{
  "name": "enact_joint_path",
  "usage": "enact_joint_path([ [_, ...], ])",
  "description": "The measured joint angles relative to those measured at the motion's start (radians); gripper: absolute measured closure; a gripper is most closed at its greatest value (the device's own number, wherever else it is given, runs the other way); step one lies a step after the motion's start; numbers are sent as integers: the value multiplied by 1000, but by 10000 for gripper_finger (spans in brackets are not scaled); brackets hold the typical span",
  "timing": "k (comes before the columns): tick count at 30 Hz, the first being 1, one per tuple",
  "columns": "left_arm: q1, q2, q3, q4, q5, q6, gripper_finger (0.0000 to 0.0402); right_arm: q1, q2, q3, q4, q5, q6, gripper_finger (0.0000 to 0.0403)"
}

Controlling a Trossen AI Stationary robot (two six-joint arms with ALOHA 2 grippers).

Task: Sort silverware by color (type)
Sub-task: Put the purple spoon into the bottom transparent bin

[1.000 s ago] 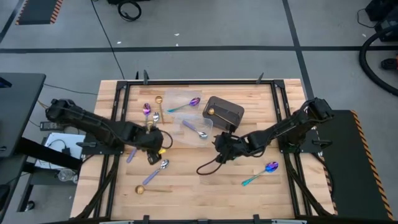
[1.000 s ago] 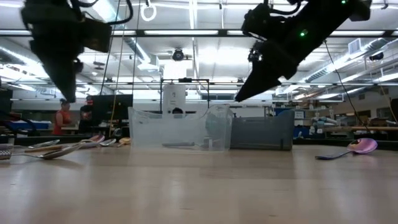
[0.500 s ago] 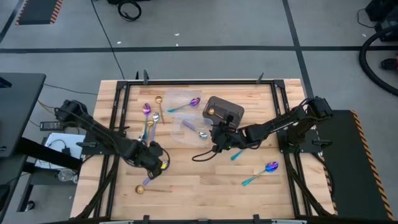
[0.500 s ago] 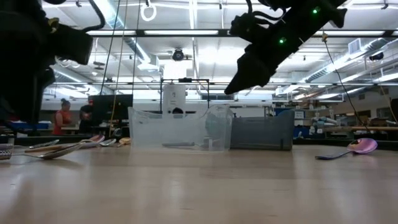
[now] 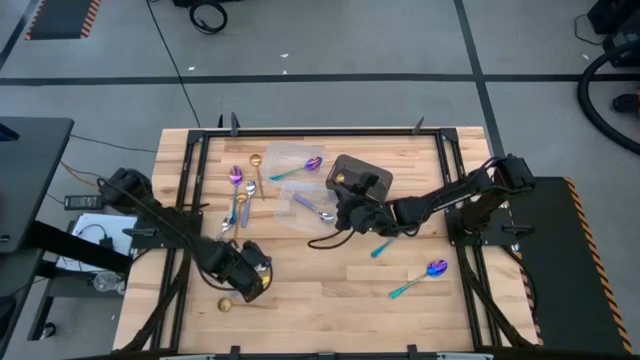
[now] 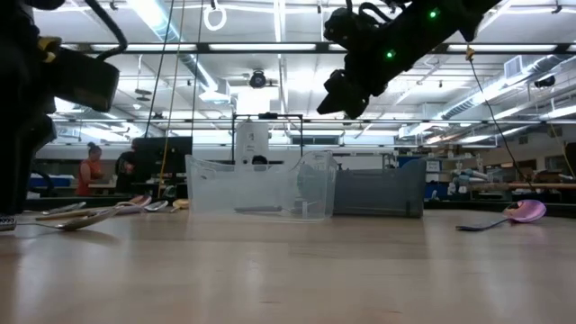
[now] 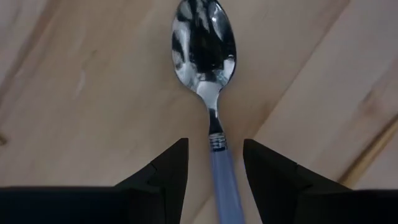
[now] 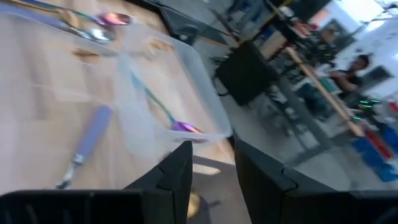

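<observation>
The left wrist view shows the lavender-handled spoon [image 7: 208,93] lying on the table [image 7: 81,93] between the left gripper's [image 7: 214,165] parted fingers; overhead, that arm hides it. Right gripper [image 5: 350,210], fingers apart and empty, hovers between tub [image 5: 318,207] and bin [image 5: 362,180].

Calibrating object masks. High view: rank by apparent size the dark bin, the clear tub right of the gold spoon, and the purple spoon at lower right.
1. Clear tub
2. Dark bin, close to the tub and partly covered by the right arm, so that order is unsure
3. Purple spoon, clearly smallest
</observation>
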State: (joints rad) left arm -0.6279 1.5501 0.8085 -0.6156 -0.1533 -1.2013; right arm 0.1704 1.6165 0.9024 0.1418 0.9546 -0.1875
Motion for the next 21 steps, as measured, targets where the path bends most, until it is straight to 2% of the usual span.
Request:
enact_joint_path([
  [4,-17,37,0,0,-21,-1,240,-21,0,0,20,-136,-14,273],
  [7,-15,42,0,-1,-30,5,240,-26,0,0,35,-197,-14,273],
  [13,-8,42,-16,26,-29,15,246,-21,0,0,44,-214,-14,273],
  [17,-7,31,-73,98,-24,-4,265,-6,0,0,44,-224,-3,273],
  [21,-7,32,-79,95,-27,15,292,7,0,0,44,-224,0,273],
])
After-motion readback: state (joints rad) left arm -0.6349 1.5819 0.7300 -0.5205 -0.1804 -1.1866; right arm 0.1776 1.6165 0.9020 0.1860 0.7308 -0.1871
